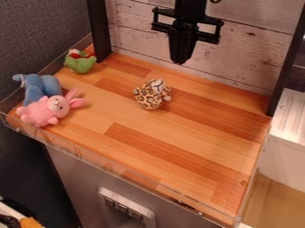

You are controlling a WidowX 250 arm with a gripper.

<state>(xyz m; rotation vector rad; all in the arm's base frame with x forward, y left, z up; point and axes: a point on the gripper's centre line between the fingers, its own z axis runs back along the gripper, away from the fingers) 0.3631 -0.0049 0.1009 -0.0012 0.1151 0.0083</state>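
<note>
Wood top: a striped wooden surface (196, 129) with a clear lip (140, 183) along its front edge; four plush toys sit on it, one out in the open and three at the left side.
Leopard toy: on the wood top, a bit left of the middle and towards the back; tan with dark spots, small and rounded (150, 97), its pale face at the upper right of the body.
Gripper: black, hanging at the back above the wood top (180, 61), its fingers drawn together to a narrow tip, nothing held between them; the leopard toy is the nearest toy, well apart from it.
Rabbit: pink, long-eared, near the left front corner (42, 111).
Blue toy: just behind the rabbit, which covers part of it (43, 87).
Green toy: at the back left, with red and white patches (80, 63); what animal it is, I can't make out.
White unit: at the right, ridged on top, cut off by the view's edge (287, 149).
Arm: cut off at the top.
Bottom left corner: a bit of something orange (30, 222), too cut off to name.
</note>
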